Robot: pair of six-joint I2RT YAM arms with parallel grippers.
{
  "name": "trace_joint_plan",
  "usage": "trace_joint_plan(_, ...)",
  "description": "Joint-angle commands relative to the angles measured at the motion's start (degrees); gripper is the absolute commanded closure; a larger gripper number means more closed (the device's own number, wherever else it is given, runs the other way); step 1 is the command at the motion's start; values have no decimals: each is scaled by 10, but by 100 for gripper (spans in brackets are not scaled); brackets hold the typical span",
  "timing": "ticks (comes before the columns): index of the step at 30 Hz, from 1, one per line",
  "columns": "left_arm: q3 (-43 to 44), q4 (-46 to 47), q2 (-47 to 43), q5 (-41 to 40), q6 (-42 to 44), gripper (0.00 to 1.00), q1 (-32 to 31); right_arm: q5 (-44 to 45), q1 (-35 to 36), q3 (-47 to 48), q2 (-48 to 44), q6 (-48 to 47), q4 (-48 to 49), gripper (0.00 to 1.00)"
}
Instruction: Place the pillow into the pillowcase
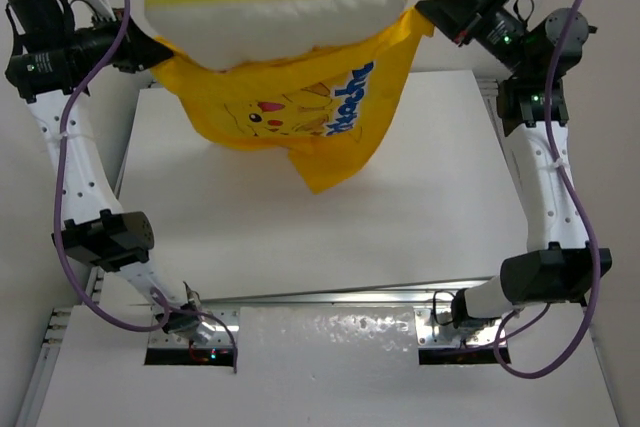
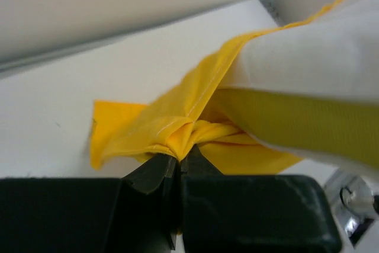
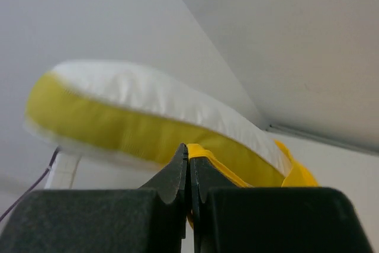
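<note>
Left gripper [image 1: 152, 51] and right gripper [image 1: 424, 17] each clenched on pillowcase [image 1: 300, 112] corners; pillow [image 1: 270, 22] sits partly inside between them, held above bench [image 1: 430, 217].

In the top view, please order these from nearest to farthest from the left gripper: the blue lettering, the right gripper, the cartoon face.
1. Cartoon face, on the pillowcase's left half.
2. Blue lettering, on its right half.
3. Right gripper, at its far right corner.
</note>
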Motion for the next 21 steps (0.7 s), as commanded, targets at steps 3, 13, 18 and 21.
trace_joint_plan(3, -29, 291, -106, -27, -168, 100, 25, 36, -23, 71, 9, 24, 69, 100)
trace_joint_plan(13, 84, 405, -50, -35, -282, 100, 21, 49, -23, 252, 73, -22, -25, 100)
trace_joint_plan(18, -75, 480, -114, -28, -308, 100, 19, 78, -21, 45, -34, -40, 55, 100)
trace_joint_plan(21, 35, 492, -68, -52, -339, 100, 22, 113, -22, 171, -12, -109, -48, 100)
